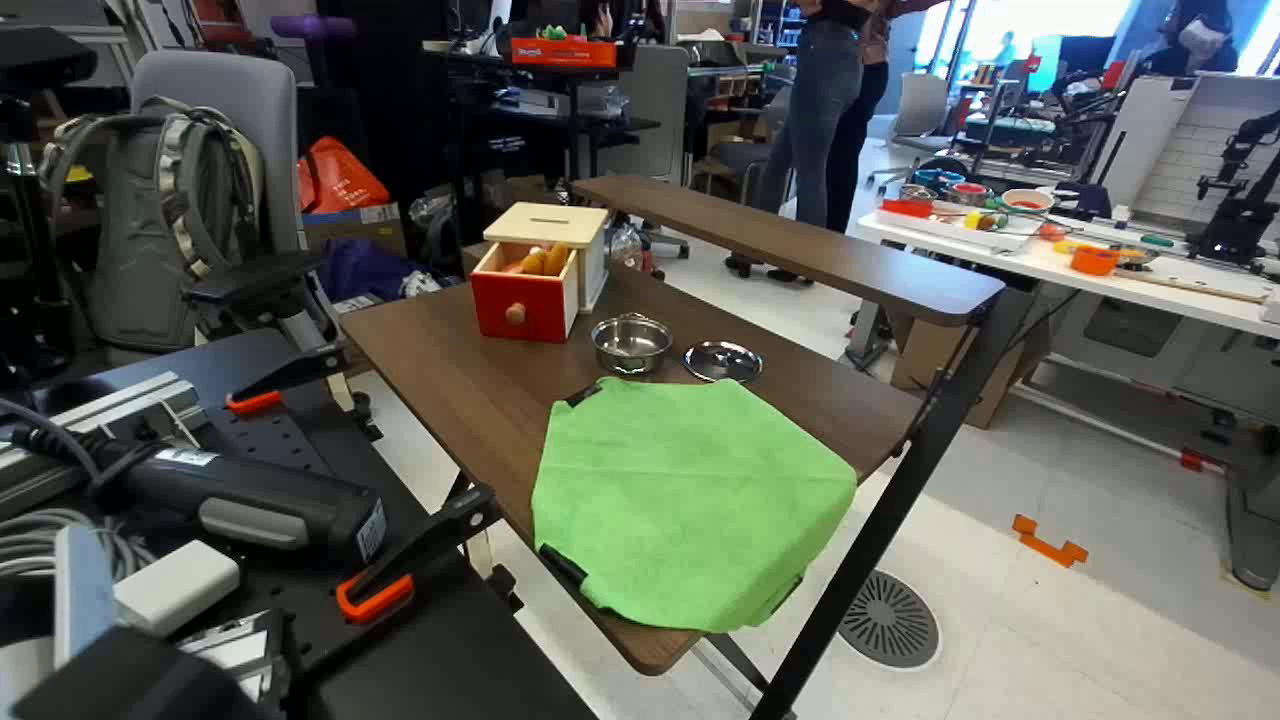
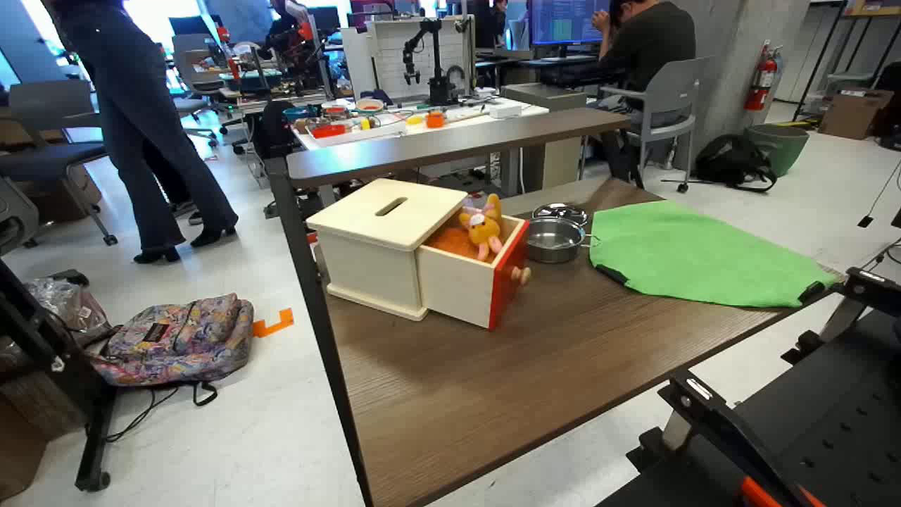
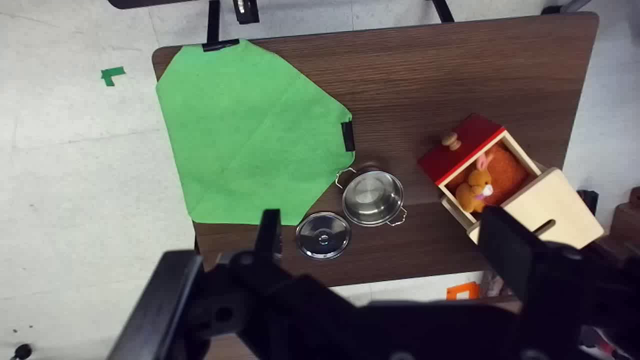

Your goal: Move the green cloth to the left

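Note:
The green cloth (image 1: 690, 490) lies spread flat at one end of the brown table, with black strips at several of its edges. It also shows in an exterior view (image 2: 704, 253), and in the wrist view (image 3: 255, 135) it fills the left part of the table. My gripper (image 3: 383, 215) shows only in the wrist view. Its two black fingers are wide apart with nothing between them. It is above the table, apart from the cloth; the left fingertip overlaps the cloth's lower edge in the picture.
A small metal pot (image 3: 372, 198) and its lid (image 3: 323, 235) lie beside the cloth. A wooden box (image 2: 387, 211) with an open red-fronted drawer (image 3: 465, 145) holds a plush rabbit (image 3: 475, 190). The brown table (image 1: 450, 360) has a raised shelf (image 1: 800, 240) along one side.

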`<move>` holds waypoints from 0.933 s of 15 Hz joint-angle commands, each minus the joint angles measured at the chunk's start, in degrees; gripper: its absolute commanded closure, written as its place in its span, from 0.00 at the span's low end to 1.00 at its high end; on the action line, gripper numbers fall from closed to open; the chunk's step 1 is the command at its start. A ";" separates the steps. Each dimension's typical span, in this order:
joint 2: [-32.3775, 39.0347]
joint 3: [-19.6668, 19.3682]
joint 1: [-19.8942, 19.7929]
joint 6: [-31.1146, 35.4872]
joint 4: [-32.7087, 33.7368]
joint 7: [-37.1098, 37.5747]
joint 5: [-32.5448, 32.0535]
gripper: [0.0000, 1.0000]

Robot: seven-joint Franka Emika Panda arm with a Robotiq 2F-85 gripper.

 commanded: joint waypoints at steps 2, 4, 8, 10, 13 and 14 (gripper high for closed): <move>0.03 0.42 -0.47 -0.16 0.28 -0.17 0.21 0.00; 0.03 0.42 -0.47 -0.16 0.34 -0.17 0.21 0.00; 1.24 0.10 -1.09 2.14 -0.41 -0.57 -0.92 0.00; 3.23 -0.57 -1.79 4.41 -1.15 -1.09 -1.22 0.00; 7.52 -1.75 -3.15 9.18 -2.50 -2.56 -1.55 0.00; 9.19 -2.09 -3.59 10.71 -2.78 -3.24 -1.87 0.00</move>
